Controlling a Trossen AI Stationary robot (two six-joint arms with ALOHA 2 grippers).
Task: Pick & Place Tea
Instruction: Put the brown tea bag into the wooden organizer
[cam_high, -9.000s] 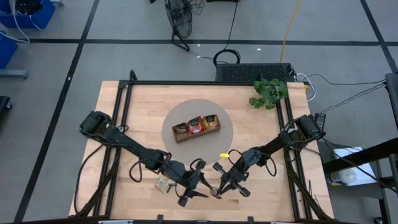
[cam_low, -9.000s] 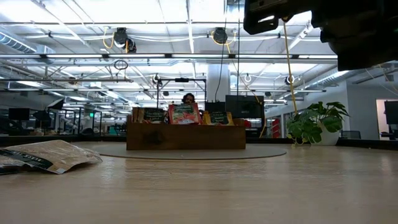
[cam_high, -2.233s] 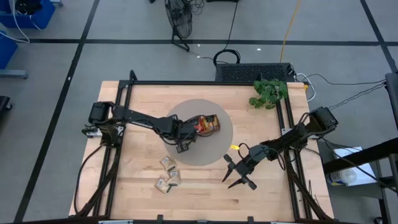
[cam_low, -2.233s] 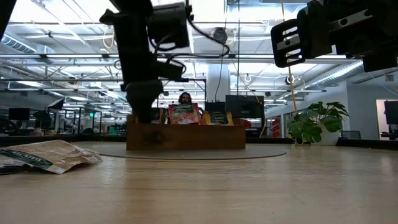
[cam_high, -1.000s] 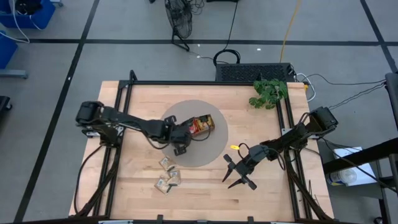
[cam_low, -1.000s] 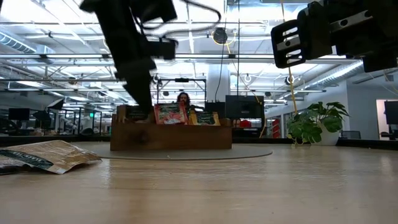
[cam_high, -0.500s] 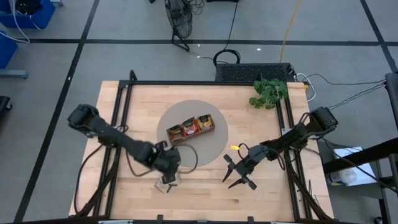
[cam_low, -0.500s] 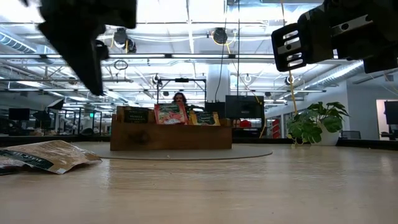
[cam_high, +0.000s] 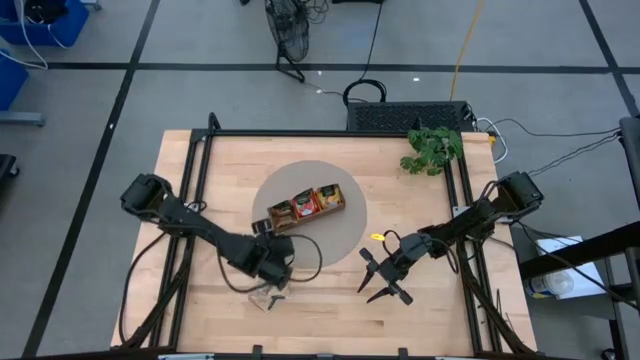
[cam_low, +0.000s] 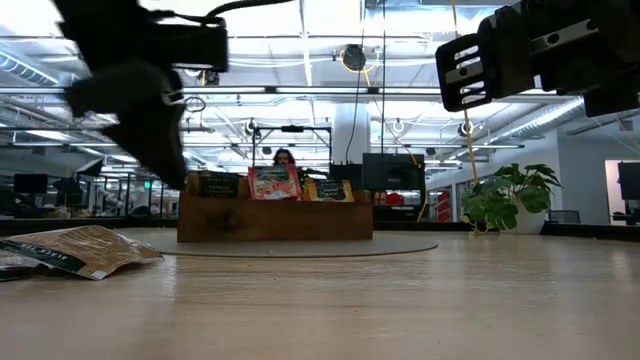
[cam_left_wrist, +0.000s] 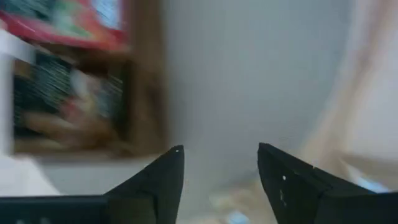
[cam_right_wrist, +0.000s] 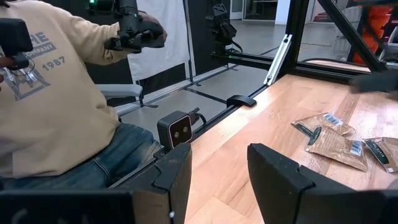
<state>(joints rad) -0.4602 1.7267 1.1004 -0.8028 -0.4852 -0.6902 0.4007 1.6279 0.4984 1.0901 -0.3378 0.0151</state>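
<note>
Overhead, wooden table (cam_high: 400, 310), grey mat (cam_high: 345, 235) — tiled floor (cam_high: 200, 100).

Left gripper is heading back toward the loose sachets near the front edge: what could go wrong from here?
The left gripper, open and empty, is above overlapping sachets, so it may pinch two at once. The tray sits skewed on the round mat, so a later drop may miss its compartment.
</note>
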